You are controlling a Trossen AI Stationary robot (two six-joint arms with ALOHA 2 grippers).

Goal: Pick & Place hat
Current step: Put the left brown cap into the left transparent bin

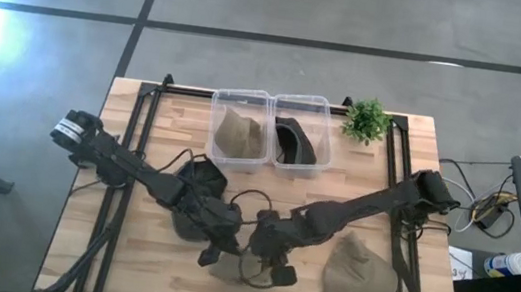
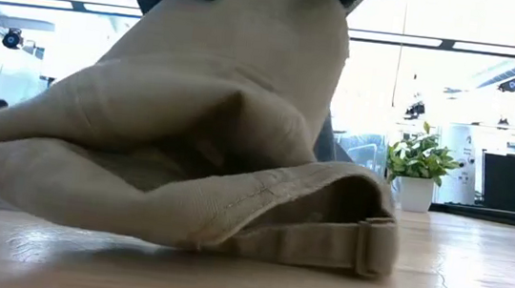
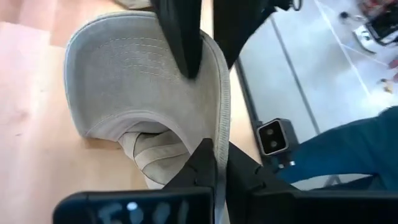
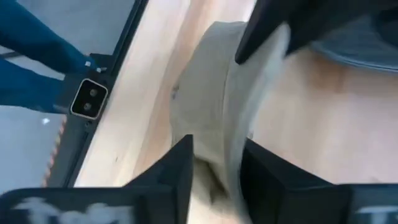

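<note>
1. While both arms met at the near edge of the pale wooden surface (image 1: 132, 200), a soft beige cloth cap (image 1: 236, 267) lay between them.
2. Left pincer (image 3: 214, 163) was clamped shut on the cap's brim edge.
3. Right pincer (image 4: 217, 155) straddled the brim, jaws parted, not clearly gripping.
4. Judged light, floppy, prone to sagging; the stitched brim looked the firmest hold.

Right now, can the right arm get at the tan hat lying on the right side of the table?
Probably yes: that tan hat lies uncovered beside the right arm, but the right end effector first has to leave the cap it straddles.
</note>
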